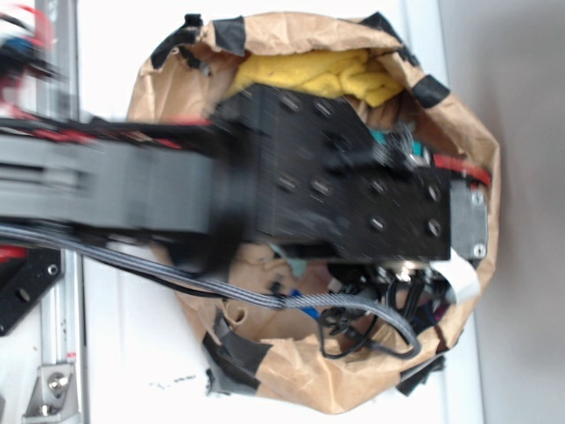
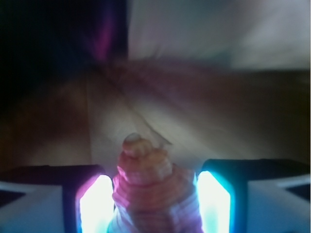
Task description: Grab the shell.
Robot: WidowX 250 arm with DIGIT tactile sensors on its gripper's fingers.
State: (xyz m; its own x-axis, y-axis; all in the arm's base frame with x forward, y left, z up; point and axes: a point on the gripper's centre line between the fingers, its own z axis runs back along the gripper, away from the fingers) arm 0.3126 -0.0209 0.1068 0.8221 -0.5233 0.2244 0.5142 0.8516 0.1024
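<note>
— Shell [image 2: 151, 187] first: where does it sit?
— Upright between the gripper's [image 2: 154, 204] two glowing fingers [image 2: 95, 204], ribbed whorls filling the gap, pointed tip up toward the blurred brown paper beyond it.
— Clenched around it, then?
— Yes, both pads press its sides. In the exterior view the shell is hidden under the black arm [image 1: 265, 177].
— And around that arm?
— A crumpled brown paper bag [image 1: 309, 380] with black tape patches; a yellow cloth [image 1: 309, 71] lies inside it, above the arm.
</note>
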